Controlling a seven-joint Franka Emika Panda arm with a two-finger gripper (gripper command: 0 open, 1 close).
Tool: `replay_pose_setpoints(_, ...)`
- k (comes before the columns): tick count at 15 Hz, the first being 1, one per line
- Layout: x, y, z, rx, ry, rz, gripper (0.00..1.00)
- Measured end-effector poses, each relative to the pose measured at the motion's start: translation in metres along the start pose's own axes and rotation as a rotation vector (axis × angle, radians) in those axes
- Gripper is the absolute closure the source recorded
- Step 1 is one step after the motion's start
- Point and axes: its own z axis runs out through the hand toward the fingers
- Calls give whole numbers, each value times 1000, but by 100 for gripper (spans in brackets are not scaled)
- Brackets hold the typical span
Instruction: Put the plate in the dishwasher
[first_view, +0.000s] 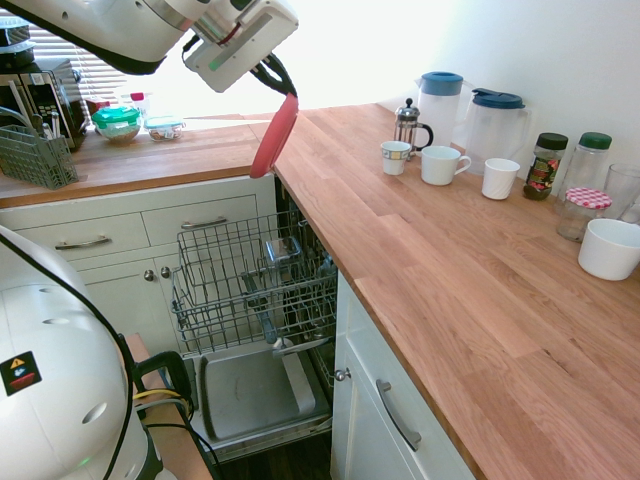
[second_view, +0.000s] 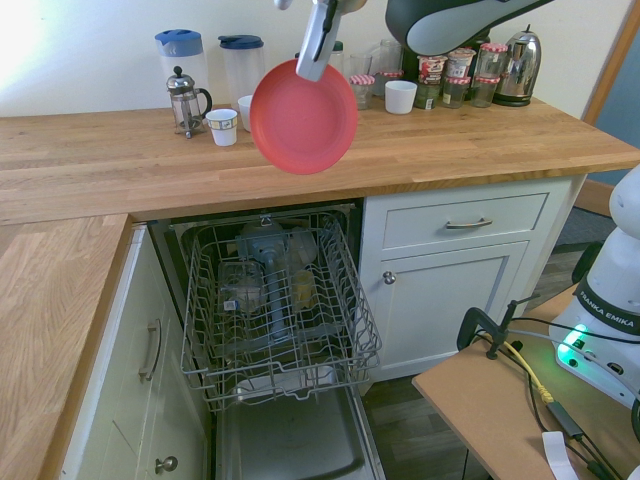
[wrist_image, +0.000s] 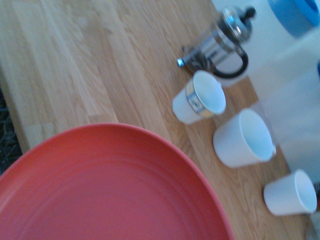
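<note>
Red plate (second_view: 303, 117) on edge, dishwasher (second_view: 275, 300) open

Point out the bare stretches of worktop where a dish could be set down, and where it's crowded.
Bare wood runs along the worktop front edge above the dishwasher, and the near end in front of the white bowl. Crowded: the back wall, with the French press, jugs, cups and jars.

The plate (second_view: 303, 117) hangs on edge above the worktop's (second_view: 120, 160) front edge, over the dishwasher's (second_view: 275, 300) pulled-out rack.
</note>
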Motion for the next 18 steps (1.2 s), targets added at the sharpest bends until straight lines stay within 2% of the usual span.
replay_pose_setpoints(6,9,-74,28,51,151,-387,100)
replay_pose_setpoints(8,12,-90,40,20,189,-499,100)
replay_pose_setpoints(10,10,-106,55,-20,177,-538,100)
replay_pose_setpoints(13,12,-120,64,-19,164,-528,100)
replay_pose_setpoints(18,-8,-141,74,0,142,-575,100)
